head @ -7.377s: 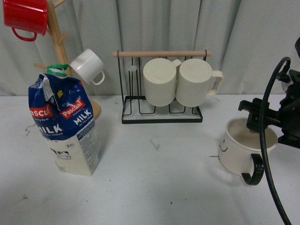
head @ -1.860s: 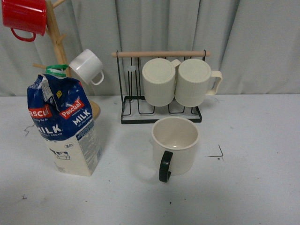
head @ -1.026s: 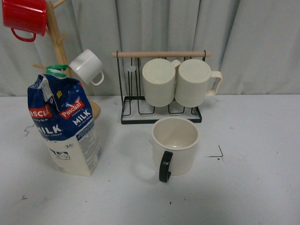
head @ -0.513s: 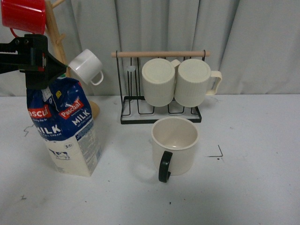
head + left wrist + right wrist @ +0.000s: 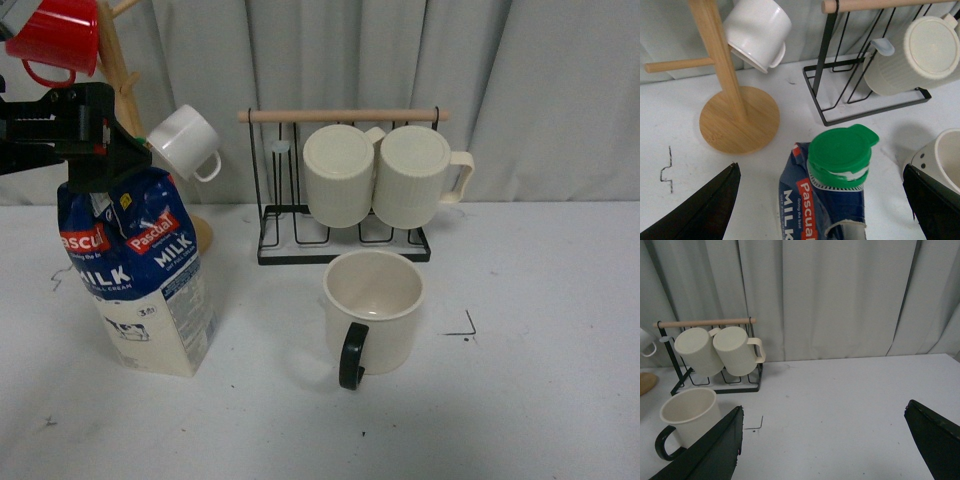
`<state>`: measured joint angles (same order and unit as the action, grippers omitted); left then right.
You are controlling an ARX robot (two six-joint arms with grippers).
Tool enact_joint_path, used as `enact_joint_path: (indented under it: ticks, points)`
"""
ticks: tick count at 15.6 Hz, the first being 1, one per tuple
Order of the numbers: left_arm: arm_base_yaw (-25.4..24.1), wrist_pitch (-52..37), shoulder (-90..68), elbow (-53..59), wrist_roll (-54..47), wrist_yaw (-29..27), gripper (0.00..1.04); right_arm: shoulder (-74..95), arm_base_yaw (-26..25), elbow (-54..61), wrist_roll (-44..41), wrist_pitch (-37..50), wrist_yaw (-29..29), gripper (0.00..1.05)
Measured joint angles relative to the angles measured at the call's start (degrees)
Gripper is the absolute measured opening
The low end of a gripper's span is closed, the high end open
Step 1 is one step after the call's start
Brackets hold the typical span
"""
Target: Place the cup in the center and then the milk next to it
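The cup (image 5: 375, 312), cream-white with a black handle (image 5: 352, 356) turned toward me, stands upright mid-table just in front of the wire rack. It also shows in the right wrist view as the cup (image 5: 689, 416). The milk (image 5: 140, 272) stands at the left, its blue top creased. My left gripper (image 5: 105, 160) hovers open at the carton's top, and the green cap (image 5: 840, 152) lies between its spread fingers (image 5: 702, 210) without touching them. My right gripper (image 5: 824, 410) is open over bare table to the right of the cup and is out of the front view.
A wooden mug tree (image 5: 118, 70) behind the milk carries a tilted red mug (image 5: 58, 38) and a small white cup (image 5: 186, 141). A black wire rack (image 5: 345, 250) holds two ribbed cream mugs (image 5: 378, 176). A black corner mark (image 5: 466, 326) lies right of the cup. A curtain hangs behind.
The cup went from the right side to mid-table and the right arm left the front view. The left gripper came in from the left and now sits lower over the milk; the red mug tilted.
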<state>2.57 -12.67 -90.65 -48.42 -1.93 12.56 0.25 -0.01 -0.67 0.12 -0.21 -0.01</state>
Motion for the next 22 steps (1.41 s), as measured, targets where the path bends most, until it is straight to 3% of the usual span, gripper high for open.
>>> enact_joint_path:
  ticks: [8, 17, 22]
  points:
    - [2.97, -1.44, -5.57, 0.17, 0.02, -3.63, 0.95, 0.00, 0.00, 0.00, 0.00, 0.00, -0.02, 0.98]
    - [5.03, -3.65, -5.73, 1.55, 1.01, -7.26, 0.05, 0.00, 0.00, 0.00, 0.00, 0.00, 0.00, 0.98]
    - [10.21, -3.61, -4.85, 1.97, 3.15, -11.72, 0.04, 0.00, 0.00, 0.00, 0.00, 0.00, -0.02, 0.98]
